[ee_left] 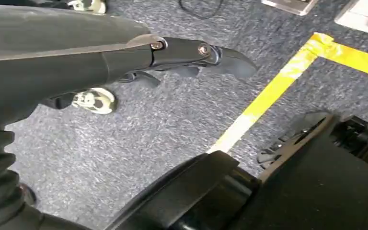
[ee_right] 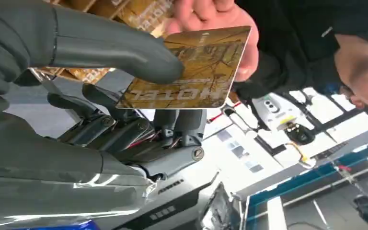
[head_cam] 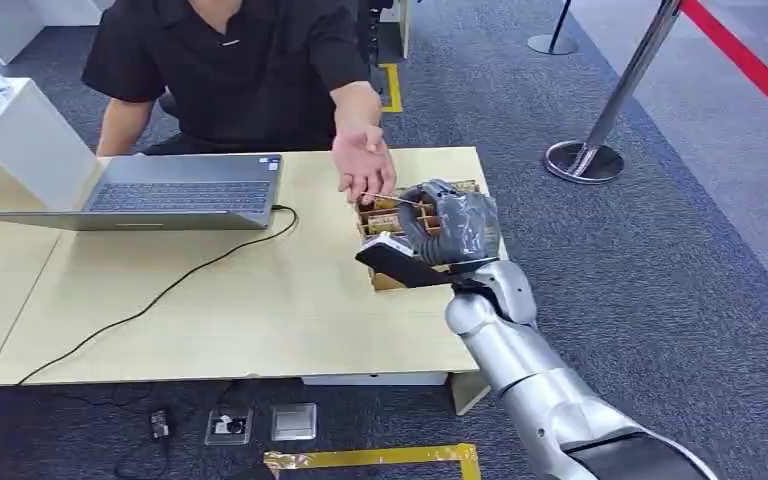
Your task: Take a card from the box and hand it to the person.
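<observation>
The right hand (ee_right: 100, 96) pinches the card (ee_right: 196, 67) in its fingers (ee_right: 124, 48) above the box (head_cam: 385, 215) on the bench (head_cam: 230, 300), meeting the person's hand (head_cam: 363, 160) (release remains).

The bench (head_cam: 220, 300) stands between the robot and a seated person (head_cam: 230, 70). A laptop (head_cam: 160, 195) lies on its far left part, a cable (head_cam: 160, 295) trailing from it toward the near edge. The box (head_cam: 392, 215) sits at the right end. Over the box, the right robot hand (head_cam: 440, 230) holds a card (ee_right: 191, 69) (its far edge touches the person's hand (head_cam: 365, 165)). The left robot hand (ee_left: 172, 55) hangs above the floor (ee_left: 124, 143).
</observation>
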Available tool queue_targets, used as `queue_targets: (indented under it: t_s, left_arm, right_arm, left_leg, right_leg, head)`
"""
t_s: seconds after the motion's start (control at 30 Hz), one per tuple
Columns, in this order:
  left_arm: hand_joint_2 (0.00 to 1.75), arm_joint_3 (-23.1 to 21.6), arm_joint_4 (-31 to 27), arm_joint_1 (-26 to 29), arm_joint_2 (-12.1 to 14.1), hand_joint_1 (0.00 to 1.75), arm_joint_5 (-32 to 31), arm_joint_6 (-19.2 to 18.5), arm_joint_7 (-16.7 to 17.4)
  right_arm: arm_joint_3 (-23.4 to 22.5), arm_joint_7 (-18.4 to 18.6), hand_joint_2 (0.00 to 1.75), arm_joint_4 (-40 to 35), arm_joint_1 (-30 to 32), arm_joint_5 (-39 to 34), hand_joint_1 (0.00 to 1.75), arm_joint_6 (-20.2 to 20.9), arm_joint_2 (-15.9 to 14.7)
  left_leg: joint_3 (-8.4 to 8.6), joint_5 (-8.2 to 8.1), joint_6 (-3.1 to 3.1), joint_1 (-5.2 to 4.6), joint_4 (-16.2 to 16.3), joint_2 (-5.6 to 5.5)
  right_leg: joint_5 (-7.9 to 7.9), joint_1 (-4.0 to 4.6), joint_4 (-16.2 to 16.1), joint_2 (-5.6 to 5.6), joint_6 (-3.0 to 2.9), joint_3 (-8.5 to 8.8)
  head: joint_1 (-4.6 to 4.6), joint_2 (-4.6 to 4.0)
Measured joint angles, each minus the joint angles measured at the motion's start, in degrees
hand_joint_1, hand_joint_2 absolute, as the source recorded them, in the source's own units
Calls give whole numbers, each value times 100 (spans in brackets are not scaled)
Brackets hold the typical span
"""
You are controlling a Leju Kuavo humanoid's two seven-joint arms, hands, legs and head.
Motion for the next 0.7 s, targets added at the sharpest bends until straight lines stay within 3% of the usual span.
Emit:
queue_targets:
  t_s: [0.57,0.6,0.63,0.67,0.7]
  left_arm:
    - [175,-7,0,-78,-44,0,-389,-195,78]
    - [175,-7,0,-91,-46,0,-413,-175,107]
    - [175,-7,0,-94,-46,0,-435,-129,131]
    - [175,-7,0,-98,-48,0,-437,-103,136]
    - [0,-4,0,-99,-48,0,-437,-74,131]
  right_arm:
    - [-33,145,175,479,-174,354,175,-9,-2]
    - [-39,147,175,484,-175,361,28,-9,-7]
    - [-57,147,175,492,-175,372,0,-9,-11]
    - [-64,142,175,501,-173,374,0,-9,-13]
    - [-81,110,0,501,-170,374,0,-11,-20]
  left_leg:
    - [3,0,0,0,0,2]
    - [2,0,0,0,0,2]
    - [2,0,0,0,0,2]
    - [2,0,0,0,1,1]
    - [3,0,0,0,1,2]
  right_leg:
    - [0,0,0,1,0,0]
    - [0,0,0,1,0,0]
    - [0,0,0,1,0,0]
    - [0,0,0,1,0,-1]
    - [0,0,0,2,0,-1]
  head:
    - [-2,0]
    - [-2,0]
    - [-2,0]
    - [0,0]
    - [2,0]
